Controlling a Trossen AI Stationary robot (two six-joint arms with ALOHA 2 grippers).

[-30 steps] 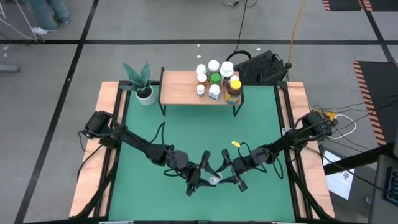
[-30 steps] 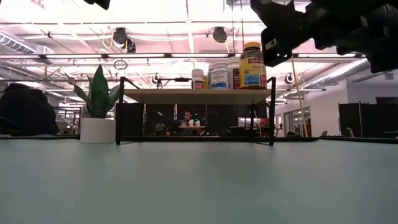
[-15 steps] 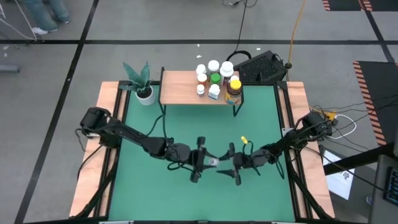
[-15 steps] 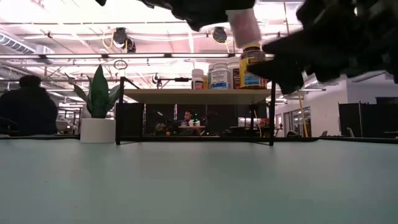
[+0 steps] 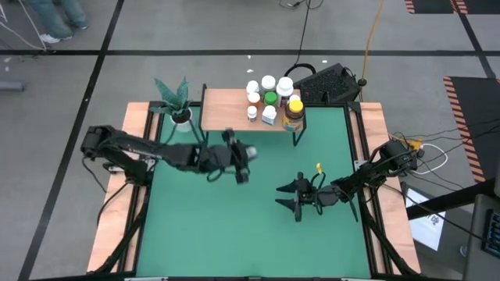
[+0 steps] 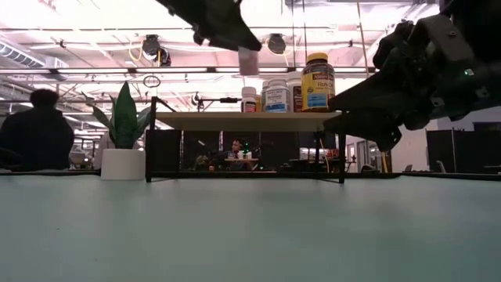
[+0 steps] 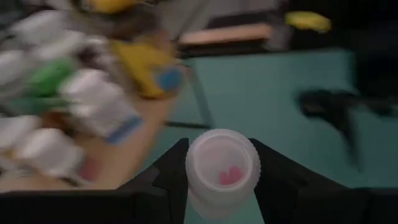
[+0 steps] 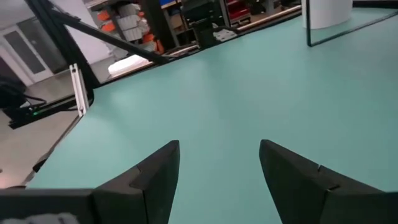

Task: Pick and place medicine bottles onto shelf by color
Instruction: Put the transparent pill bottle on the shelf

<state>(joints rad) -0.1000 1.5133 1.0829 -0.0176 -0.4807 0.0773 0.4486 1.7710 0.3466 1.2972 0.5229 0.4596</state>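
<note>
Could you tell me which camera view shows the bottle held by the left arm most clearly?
The left wrist view: the white bottle fills the space between the left tool's fingers. The high view shows it small, near the shelf; the low view shows only its lower part; the right wrist view misses it.

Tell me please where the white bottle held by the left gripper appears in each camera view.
High view: the white bottle is in the left gripper, above the green table, near the shelf.
Low view: top centre, hanging under the dark gripper, above the leftmost bottle on the shelf.
Left wrist view: bottom centre, between the two dark fingers.
Right wrist view: not in it.
Shared landmark: the shelf with its bottles.
</note>
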